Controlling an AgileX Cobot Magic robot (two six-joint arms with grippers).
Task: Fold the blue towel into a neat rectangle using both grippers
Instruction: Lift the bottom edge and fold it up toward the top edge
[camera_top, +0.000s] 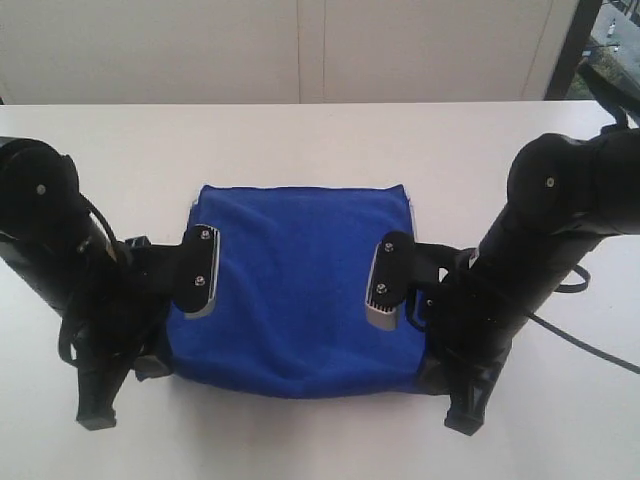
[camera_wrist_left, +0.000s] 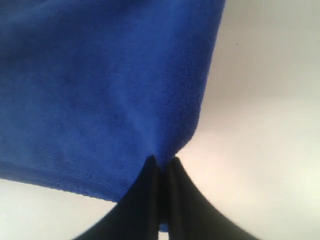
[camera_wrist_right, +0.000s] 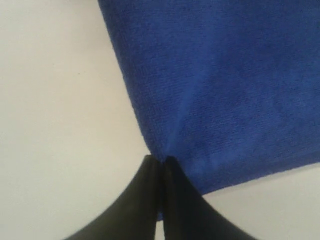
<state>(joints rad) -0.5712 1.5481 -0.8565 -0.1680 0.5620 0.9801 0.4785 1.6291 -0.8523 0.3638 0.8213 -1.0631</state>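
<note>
While two black robot arms crouched over a white table (camera_top: 320, 140), the blue towel (camera_top: 295, 290) lay between them at the middle of the tabletop, its far edge flat on the surface and a thin pale line showing along that edge and down its far right corner.

The left arm (camera_top: 55, 235) stood on the left side of the cloth and the right arm (camera_top: 550, 215) on the right, each bent down toward a near corner. A silver-grey plate on the left wrist (camera_top: 200, 272) and another on the right wrist (camera_top: 388, 288) overlapped the towel's sides in the exterior view, where the fingertips themselves showed at the cloth's near corners.

Seen from its wrist camera, the left gripper (camera_wrist_left: 161, 167) had its two black fingers pressed together on the towel's corner, the fabric puckering into the pinch and no gap showing between the tips. The right gripper (camera_wrist_right: 161, 165) was likewise clamped tight on the opposite near corner, with faint creases fanning out from the grip.

Both wrist views showed plain, deep-blue pile with bare white table beside it. A black cable (camera_top: 590, 350) trailed across the tabletop from the right arm, and a pale panelled wall (camera_top: 300, 50) ran behind the table's far edge.
</note>
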